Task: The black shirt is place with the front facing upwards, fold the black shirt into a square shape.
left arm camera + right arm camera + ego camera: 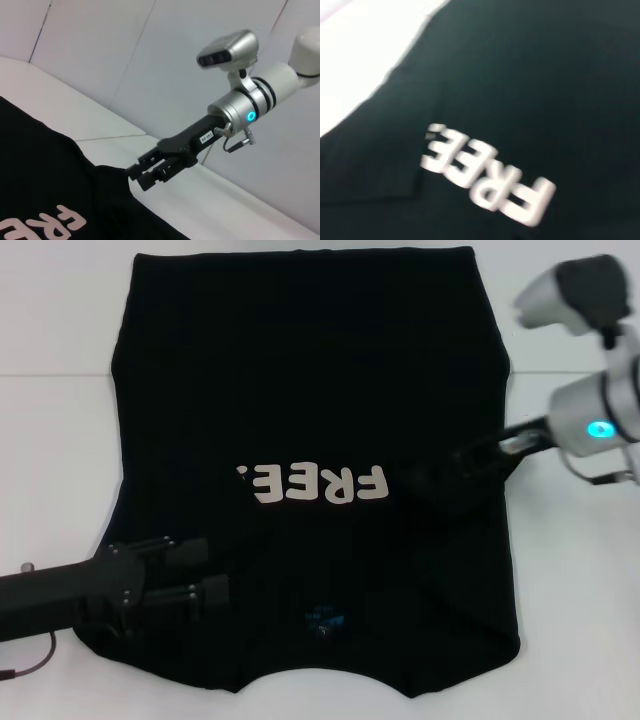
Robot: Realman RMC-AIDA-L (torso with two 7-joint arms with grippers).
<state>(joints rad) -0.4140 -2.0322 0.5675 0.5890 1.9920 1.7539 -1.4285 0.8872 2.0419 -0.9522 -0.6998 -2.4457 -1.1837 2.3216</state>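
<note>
Fingers of right gripper (142,176) let go of black shirt (300,390) edge; left gripper (205,575) fingers unclear; sides folded in.

The black shirt (300,390) hides the end of its white word "FREE" (312,483) under a fold, and the right wrist view shows those letters (490,175) all blurry. The left gripper (215,575) and the right gripper (430,483) are black on black cloth in the head view, so their fingers are hard to make out. The left arm (50,590) is cut off by the picture's edge.
</note>
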